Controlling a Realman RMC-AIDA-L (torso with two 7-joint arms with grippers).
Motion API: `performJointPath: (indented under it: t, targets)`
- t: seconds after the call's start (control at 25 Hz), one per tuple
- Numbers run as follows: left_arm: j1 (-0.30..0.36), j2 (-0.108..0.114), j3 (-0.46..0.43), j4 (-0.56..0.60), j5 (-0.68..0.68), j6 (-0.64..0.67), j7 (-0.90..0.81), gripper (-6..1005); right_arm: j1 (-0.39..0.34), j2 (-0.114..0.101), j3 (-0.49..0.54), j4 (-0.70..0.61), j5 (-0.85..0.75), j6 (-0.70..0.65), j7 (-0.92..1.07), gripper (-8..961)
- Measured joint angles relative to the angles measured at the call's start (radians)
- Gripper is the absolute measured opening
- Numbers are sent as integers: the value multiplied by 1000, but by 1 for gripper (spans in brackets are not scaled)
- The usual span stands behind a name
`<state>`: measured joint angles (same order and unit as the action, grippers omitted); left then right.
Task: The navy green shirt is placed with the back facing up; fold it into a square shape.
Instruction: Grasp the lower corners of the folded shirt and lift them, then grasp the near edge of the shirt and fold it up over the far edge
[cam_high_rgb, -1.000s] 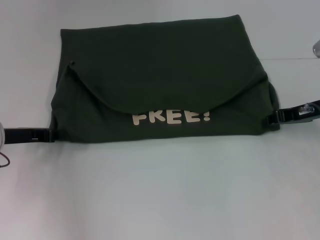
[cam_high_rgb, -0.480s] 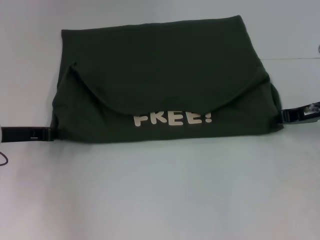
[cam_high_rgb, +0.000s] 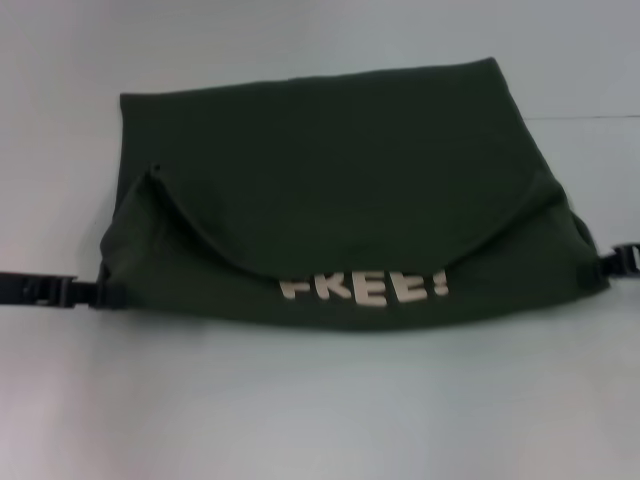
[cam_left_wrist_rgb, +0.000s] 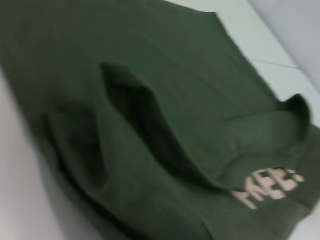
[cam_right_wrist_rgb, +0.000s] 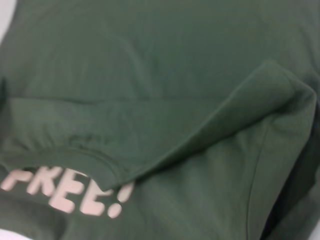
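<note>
- Head view: the navy green shirt (cam_high_rgb: 340, 190) lies on the white table (cam_high_rgb: 320, 400), already partly folded, its long axis running from 9 to 3 o'clock. The cream "FREE!" lettering (cam_high_rgb: 365, 288) shows just under a curved fold, close to the near hem at 6 o'clock. The left gripper (cam_high_rgb: 95, 293) sits at the shirt's near-left corner, at about 8 o'clock from the shirt's centre; the right gripper (cam_high_rgb: 598, 268) sits at the near-right corner, at about 4 o'clock. Each touches the cloth's edge. Each is clenched on its corner. The two corners lie level with each other, so both arms seem equally near; a next fold probably carries this near edge toward 12 o'clock.
- Left wrist view: only the shirt (cam_left_wrist_rgb: 150, 100) fills the frame, with folded layers overlapping and the lettering (cam_left_wrist_rgb: 272, 186) at the far side. No fingers appear.
- Right wrist view: the shirt (cam_right_wrist_rgb: 165, 75) again, a folded flap crossing above the lettering (cam_right_wrist_rgb: 65, 192). No fingers appear here either.
</note>
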<state>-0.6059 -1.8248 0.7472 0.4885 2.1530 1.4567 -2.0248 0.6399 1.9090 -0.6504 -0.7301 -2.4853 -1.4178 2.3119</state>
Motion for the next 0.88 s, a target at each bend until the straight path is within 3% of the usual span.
performJointPath:
  t: [0.28, 0.44, 0.52, 0.68, 0.88]
  targets:
    - [16, 22, -76, 48, 107, 227, -11, 51, -113, 19, 172, -92, 11, -267, -36, 55]
    - [15, 33, -125, 57, 156, 283, -14, 51, -193, 47, 260, -178, 18, -358, -34, 58]
    - [11, 40, -145, 58, 165, 295, -16, 51, -214, 48, 294, -187, 29, -377, -36, 59]
    - [-17, 60, -213, 62, 166, 298, -49, 51, -212, 25, 323, -158, 95, -374, -32, 62]
    - [-82, 77, -340, 70, 155, 247, -100, 46, -116, -42, 324, -54, 174, -279, -7, 65]
